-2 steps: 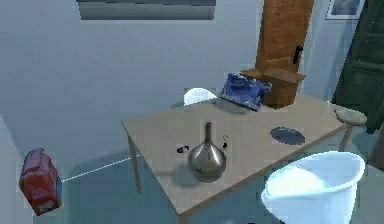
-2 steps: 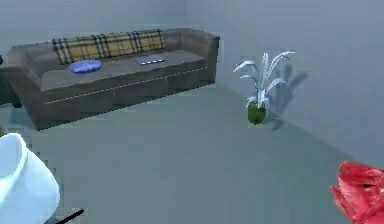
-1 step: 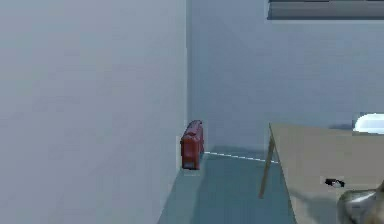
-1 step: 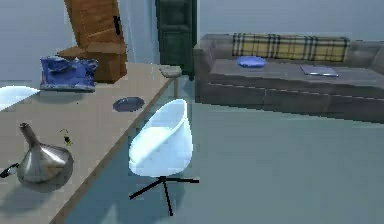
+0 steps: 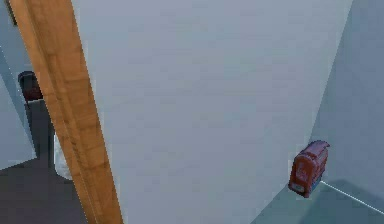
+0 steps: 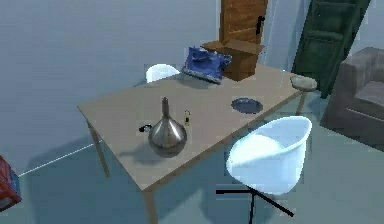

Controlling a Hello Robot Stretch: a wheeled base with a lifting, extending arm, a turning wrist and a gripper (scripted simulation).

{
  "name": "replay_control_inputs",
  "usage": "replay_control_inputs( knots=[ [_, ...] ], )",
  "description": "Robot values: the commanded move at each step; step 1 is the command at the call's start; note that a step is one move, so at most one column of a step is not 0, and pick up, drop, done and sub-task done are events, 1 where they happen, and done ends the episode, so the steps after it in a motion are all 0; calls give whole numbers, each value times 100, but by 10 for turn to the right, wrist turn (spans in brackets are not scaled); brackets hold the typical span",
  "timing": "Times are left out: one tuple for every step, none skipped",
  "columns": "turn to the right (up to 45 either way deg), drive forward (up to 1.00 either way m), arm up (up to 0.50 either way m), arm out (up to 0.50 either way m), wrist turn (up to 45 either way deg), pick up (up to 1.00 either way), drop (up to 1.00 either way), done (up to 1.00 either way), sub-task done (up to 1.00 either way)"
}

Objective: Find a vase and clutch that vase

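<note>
Vase stands near the table's near left end; risk: white chair nearby could block the arm, bumped narrow neck may tip it; gripper state: cannot tell

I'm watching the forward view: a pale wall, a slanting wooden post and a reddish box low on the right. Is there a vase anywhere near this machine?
Observer: Yes. In the arm side view a grey vase with a round belly and a narrow neck stands on a wooden table.
Operator: Is anything close to it that might get in the way?
Observer: A white chair stands at the table's near edge, right of the vase in that view.
</note>
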Motion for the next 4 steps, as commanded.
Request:
replay_control_inputs(
  knots=[
    [0,0,50,0,0,0,0,0,0],
    [0,0,38,0,0,0,0,0,0],
    [0,0,0,38,0,0,0,0,0],
    [0,0,0,0,450,0,0,0,0]
  ],
)
